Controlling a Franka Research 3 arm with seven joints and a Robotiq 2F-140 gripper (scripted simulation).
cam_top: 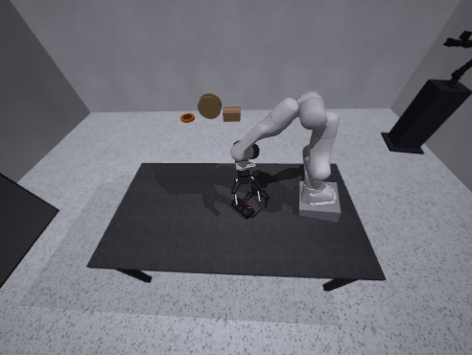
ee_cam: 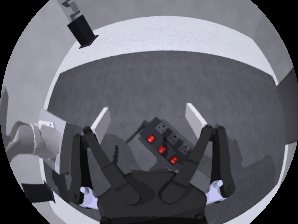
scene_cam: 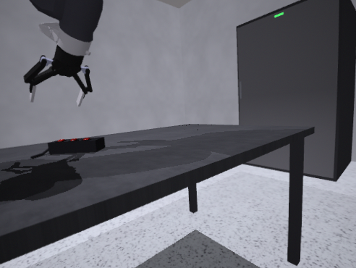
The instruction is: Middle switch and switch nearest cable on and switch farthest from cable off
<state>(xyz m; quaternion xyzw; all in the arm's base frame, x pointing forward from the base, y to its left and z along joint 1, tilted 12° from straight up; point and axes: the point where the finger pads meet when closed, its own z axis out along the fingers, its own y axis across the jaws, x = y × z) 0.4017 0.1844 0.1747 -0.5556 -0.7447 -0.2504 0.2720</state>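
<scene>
The strip (scene_cam: 77, 144) lies flat on the table (scene_cam: 202, 145), directly below the gripper (scene_cam: 56, 97), well apart from it, with air between. In the wrist view the strip (ee_cam: 161, 144) sits between the two spread fingers, slantwise to the line across them, and nothing is in the fingers' gap. Three switches (ee_cam: 162, 149) run in a row along the strip's top. The cable (scene_cam: 40, 153) leaves the strip's end toward the left in the exterior view. The arm's base (cam_top: 336, 211) stands on the table beside the gripper, on the table's right part in the top view.
</scene>
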